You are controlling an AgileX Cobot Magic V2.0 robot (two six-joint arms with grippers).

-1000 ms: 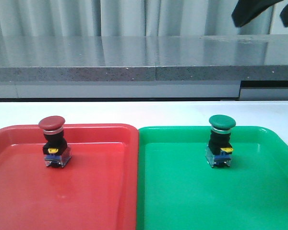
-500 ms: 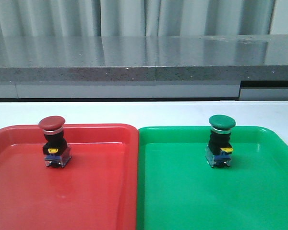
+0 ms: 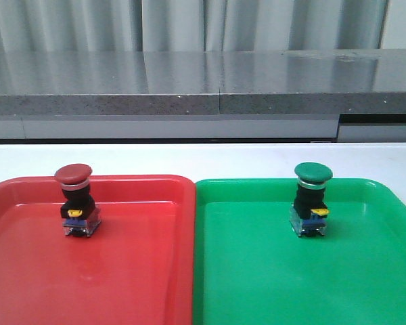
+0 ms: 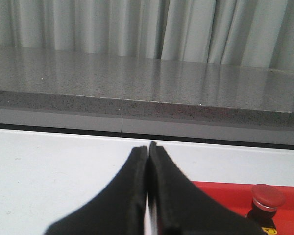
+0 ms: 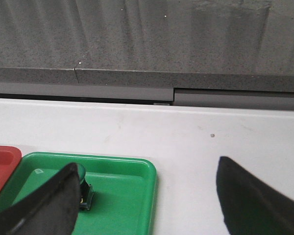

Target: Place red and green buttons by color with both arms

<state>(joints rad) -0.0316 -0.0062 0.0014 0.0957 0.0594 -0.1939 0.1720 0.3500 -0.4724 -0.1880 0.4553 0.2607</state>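
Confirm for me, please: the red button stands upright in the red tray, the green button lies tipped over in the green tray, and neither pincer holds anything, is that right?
Not quite: the green button is not tipped over. The front view shows it standing upright in the green tray, cap on top. The rest holds: the red button stands upright in the red tray, and the left pincer and right pincer hold nothing.

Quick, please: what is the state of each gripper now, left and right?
Left gripper: closed, holding nothing.
Right gripper: open wide, holding nothing.
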